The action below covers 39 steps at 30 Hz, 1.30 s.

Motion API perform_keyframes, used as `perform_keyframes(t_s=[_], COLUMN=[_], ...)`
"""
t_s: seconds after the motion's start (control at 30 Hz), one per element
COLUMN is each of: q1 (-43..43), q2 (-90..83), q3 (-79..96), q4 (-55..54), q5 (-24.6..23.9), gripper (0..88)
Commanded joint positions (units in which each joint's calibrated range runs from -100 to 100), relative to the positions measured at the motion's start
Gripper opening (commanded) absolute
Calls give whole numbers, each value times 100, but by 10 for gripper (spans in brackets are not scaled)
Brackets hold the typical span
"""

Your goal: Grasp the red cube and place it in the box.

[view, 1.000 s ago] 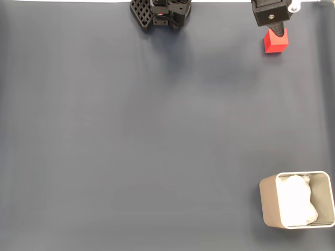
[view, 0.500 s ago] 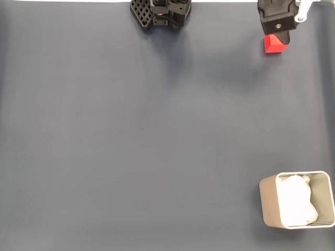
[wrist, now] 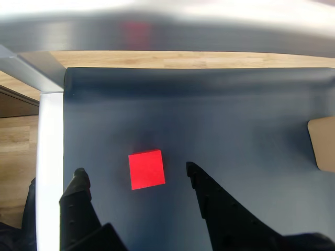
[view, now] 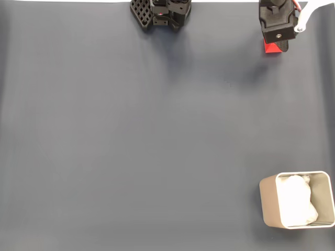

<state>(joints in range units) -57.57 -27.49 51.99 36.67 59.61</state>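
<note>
Claw (wrist: 136,178) spread wide, straddling the red cube (wrist: 146,169) untouched; fixed view hides most of the cube; box (view: 268,201) well apart.

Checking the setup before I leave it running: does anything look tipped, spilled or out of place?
Nothing stands out. The red cube sits flat on the dark mat between the open tool's fingers, and the box stands upright with its white padding inside.
</note>
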Motion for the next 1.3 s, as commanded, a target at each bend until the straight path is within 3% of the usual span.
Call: perform_keyframes(t_s=[0.0, 1.27], q1=[-117, -294], q2=[54, 522], q3=[-35, 349], q4=[-217, -897], q5=[-83, -215], gripper=[425, 428])
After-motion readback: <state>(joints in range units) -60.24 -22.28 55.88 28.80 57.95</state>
